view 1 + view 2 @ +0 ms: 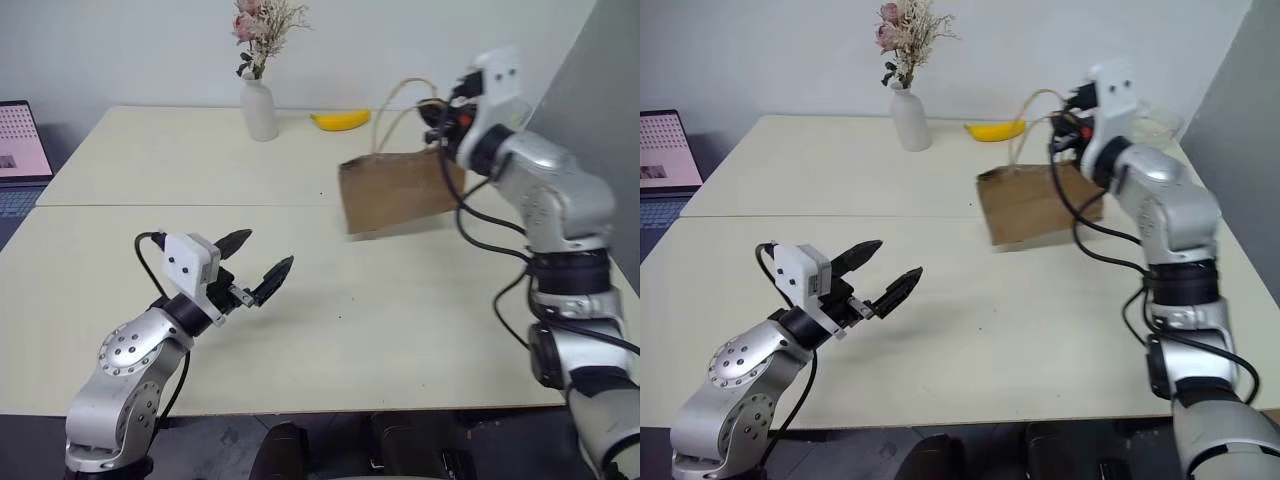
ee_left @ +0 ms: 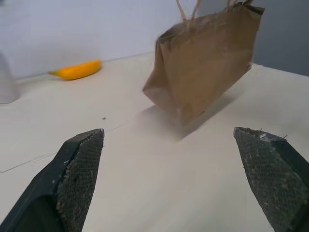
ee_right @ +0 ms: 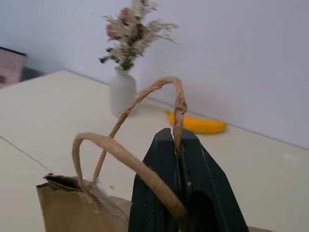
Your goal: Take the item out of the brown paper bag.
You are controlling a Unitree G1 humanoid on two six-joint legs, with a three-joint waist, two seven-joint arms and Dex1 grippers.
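One bag [image 1: 398,190] with two handles [image 3: 145,101], right gripper [image 3: 177,145] clamped on one handle, left gripper [image 1: 262,262] wide, one banana [image 1: 340,120], one vase [image 1: 259,108].

The light is soft, even and rather bright, and it seems to come from above. The pale surface [image 1: 400,330] shows no strong glare. A faint, diffuse shadow lies on it under the brown paper bag [image 2: 203,72], most clear in the left wrist view. The laptop screen [image 1: 20,140] at the left edge glows by itself. In the head views the right arm and the bag are a little smeared by motion. In the left wrist view the bag's edges are soft, and the banana [image 2: 77,70] behind it is out of focus. In the right wrist view the vase [image 3: 121,92] and flowers are slightly blurred.
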